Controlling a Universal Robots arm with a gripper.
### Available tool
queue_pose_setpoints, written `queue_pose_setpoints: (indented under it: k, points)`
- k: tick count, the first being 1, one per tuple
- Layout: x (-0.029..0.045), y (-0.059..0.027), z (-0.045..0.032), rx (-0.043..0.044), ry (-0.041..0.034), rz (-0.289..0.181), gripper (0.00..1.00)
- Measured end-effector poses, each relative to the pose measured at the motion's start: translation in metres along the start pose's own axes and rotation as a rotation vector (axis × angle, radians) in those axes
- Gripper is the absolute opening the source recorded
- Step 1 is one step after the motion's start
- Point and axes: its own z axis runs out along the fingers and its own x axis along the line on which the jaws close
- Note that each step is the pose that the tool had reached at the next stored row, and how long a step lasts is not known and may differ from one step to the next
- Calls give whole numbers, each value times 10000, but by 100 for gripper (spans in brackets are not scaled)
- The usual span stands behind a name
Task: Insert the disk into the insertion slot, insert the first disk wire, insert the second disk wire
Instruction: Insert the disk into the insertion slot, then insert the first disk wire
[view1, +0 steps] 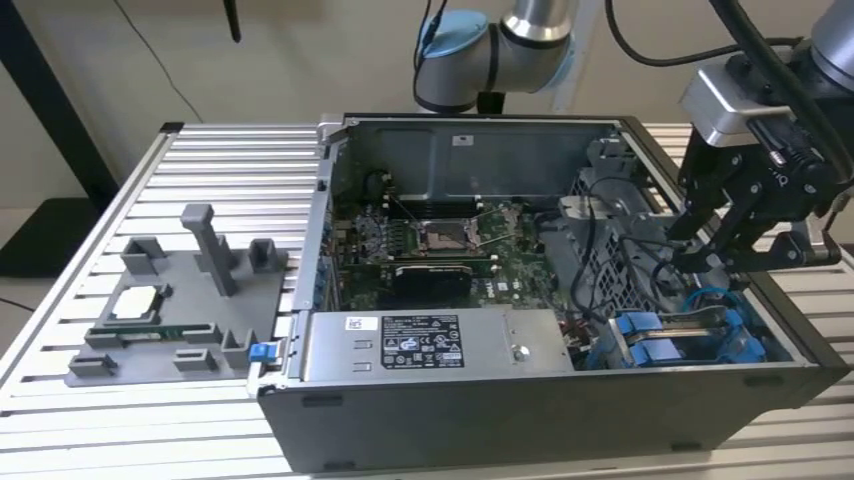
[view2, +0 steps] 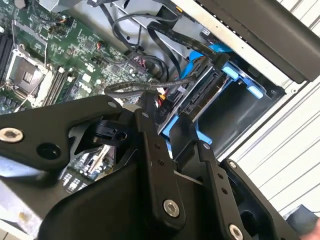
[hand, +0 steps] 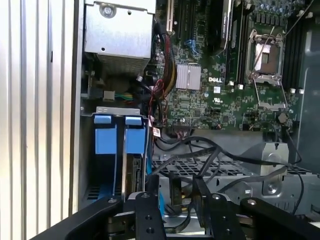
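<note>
Got the gripper (view1: 717, 262) hanging low over the PC case (view1: 534, 420), at the corner on the exterior view's right, just above the blue drive bays. Fingers (view2: 150, 135) set apart w/ a medium gap, not clamped on anything afaict. Looking through that gap in the second wrist view gives blue plastic and the end of the disk (view2: 201, 96).

Found the disk sitting in the insertion slot (view2: 176, 131), clipped in its blue carrier, connector edge facing the gripper. Same spot in the first wrist view: two blue tabs side by side at the bay's front, w/ the grey drive edge below the one nearer the board. Can't tell whether anything's plugged into it.

Seeing black cables (view2: 131, 88) looping loose just beside the disk end and over the perforated metal cage (hand: 235, 170), close to the fingertips but prob not touching.

Further out: green motherboard (view1: 427, 240) in the middle of the case, labelled power-supply box (view1: 420, 345) along the near wall. Case parked on a slatted metal table (view1: 214, 150), w/ a grey parts fixture (view1: 174, 330) right beside it toward the exterior view's left.
</note>
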Motion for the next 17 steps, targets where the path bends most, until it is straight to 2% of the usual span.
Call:
queue_pose_setpoints:
  k: [3, 17]
  points:
    - [4, -1, 28, 12, -1, -27, 100]
    - [-3, -1, 1, 8, 1, -50, 100]
